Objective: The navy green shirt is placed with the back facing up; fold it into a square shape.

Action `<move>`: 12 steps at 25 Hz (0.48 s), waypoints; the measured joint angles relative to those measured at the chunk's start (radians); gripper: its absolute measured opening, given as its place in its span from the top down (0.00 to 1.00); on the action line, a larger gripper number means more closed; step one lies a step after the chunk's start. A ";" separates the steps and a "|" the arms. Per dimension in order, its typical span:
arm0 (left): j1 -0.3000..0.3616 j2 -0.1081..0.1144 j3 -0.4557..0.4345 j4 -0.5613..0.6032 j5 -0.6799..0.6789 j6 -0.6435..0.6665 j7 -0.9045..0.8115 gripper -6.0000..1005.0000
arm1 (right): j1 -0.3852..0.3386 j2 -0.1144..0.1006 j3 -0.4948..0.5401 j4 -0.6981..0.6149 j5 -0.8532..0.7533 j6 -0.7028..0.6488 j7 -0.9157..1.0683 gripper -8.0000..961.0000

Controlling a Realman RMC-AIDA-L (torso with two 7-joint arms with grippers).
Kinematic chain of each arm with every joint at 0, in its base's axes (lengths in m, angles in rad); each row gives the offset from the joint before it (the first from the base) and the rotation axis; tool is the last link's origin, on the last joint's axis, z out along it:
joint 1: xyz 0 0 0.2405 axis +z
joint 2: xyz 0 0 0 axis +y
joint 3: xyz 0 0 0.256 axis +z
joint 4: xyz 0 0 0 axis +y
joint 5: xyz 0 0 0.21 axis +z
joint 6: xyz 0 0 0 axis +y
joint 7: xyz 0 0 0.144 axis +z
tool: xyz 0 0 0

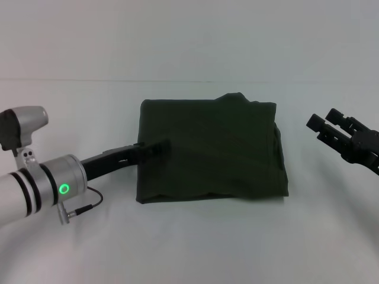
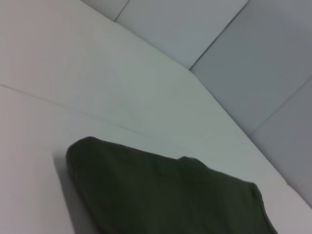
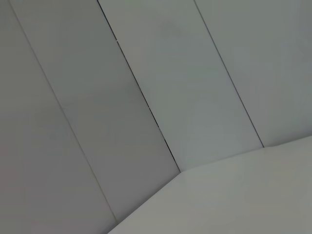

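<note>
Lying folded near the middle of the surface [image 1: 189,248], the navy green shirt [image 1: 210,154] is judged soft, light and limp, best pinched at a layered edge. The left gripper [image 1: 159,148] is at its left edge, the right gripper [image 1: 324,124] held apart; neither grips anything.

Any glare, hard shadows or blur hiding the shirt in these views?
Head view: even, soft light, no glare; shirt dark, folds faint, left pincer blends into it. Left wrist view: soft focus, faint shadow beside the cloth. Right wrist view: only wall and table.
</note>
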 joint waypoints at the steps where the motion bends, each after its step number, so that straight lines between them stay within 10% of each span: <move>1: -0.003 -0.001 0.001 -0.009 0.000 -0.005 0.020 0.28 | 0.000 0.000 -0.002 0.000 0.000 0.000 0.000 0.19; 6: -0.007 -0.002 0.010 -0.023 0.000 -0.014 0.080 0.07 | 0.001 0.000 -0.006 0.000 0.000 -0.001 0.000 0.19; 12: -0.001 -0.001 0.022 -0.023 0.013 -0.032 0.101 0.07 | 0.001 0.000 -0.006 0.000 0.000 -0.001 0.000 0.19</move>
